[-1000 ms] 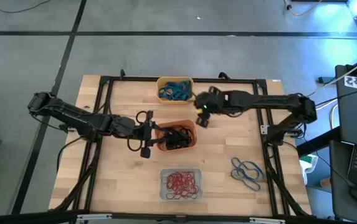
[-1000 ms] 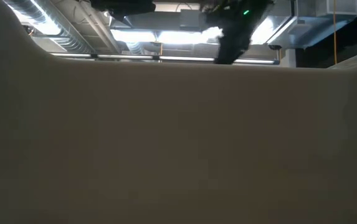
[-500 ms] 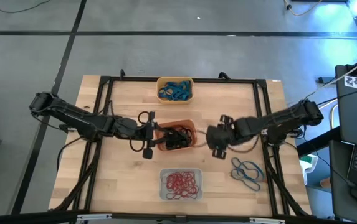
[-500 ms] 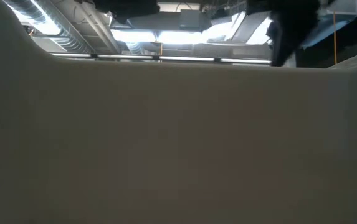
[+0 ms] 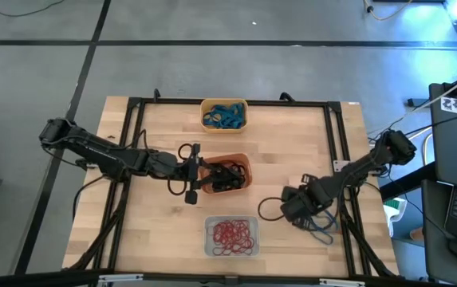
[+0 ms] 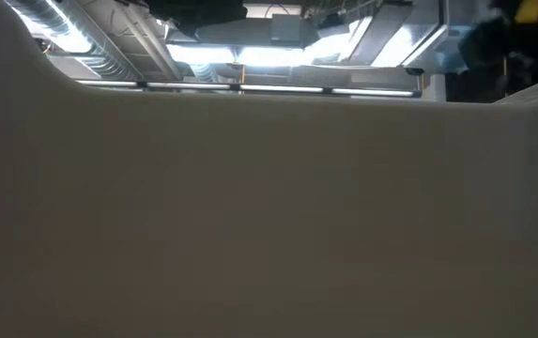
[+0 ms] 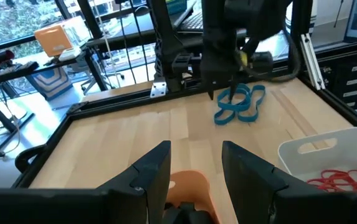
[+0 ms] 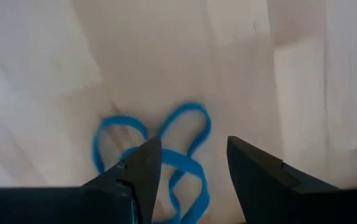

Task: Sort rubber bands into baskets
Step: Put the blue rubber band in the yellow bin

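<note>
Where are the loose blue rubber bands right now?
The blue rubber bands lie on the table's right side, right of the whitish basket, directly under the right end effector.

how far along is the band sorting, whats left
Mostly done: blue bands fill the yellow basket, black ones the orange basket, red ones the white basket. In hand: the right gripper, jaws open, hovers over the loose blue bands, the only ones left.

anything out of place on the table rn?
Yes: a few blue rubber bands lie loose on the wood by the table's right edge, outside every tub, though the yellow basket already holds blue ones. The right gripper hangs open over them. The low view is blocked by something pale.
</note>
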You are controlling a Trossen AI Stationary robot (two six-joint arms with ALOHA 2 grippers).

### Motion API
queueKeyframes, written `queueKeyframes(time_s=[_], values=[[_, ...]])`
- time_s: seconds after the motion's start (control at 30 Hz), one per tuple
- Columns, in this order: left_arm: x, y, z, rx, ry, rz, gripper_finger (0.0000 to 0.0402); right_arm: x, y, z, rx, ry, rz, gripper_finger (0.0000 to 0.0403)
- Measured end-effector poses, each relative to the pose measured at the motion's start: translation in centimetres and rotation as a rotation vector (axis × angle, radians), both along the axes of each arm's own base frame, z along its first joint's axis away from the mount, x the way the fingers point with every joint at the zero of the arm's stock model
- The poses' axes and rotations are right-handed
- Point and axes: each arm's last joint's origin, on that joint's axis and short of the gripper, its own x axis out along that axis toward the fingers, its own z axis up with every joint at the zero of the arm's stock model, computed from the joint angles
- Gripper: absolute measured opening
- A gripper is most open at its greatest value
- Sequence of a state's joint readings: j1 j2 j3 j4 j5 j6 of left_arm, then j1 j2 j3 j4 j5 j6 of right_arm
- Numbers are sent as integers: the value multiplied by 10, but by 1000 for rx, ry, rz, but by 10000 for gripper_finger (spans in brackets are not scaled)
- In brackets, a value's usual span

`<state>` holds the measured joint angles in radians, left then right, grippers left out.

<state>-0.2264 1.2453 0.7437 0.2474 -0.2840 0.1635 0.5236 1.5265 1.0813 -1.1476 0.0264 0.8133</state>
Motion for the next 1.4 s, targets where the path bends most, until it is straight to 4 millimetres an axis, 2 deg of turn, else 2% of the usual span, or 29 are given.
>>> queueKeyframes(time_s=[0.17,0.37,0.8,0.93,1.2,1.27,1.4], values=[[0,0,0,0,0,0,141,-15,1,-22,-24,71,-50,182],[0,0,0,1,0,0,141,-21,-2,-45,-3,57,-70,182],[0,0,0,18,-2,-4,141,-32,-12,-73,-64,27,-122,177],[0,0,0,18,-2,-4,141,-33,-12,-79,-48,4,-123,141],[0,0,0,20,-3,-5,141,-30,-10,-75,-45,-1,-91,14],[0,0,0,27,-2,-6,141,-26,-8,-71,-40,-16,-69,9],[0,0,0,29,-2,-7,141,-23,-7,-57,-84,-9,-38,22]])
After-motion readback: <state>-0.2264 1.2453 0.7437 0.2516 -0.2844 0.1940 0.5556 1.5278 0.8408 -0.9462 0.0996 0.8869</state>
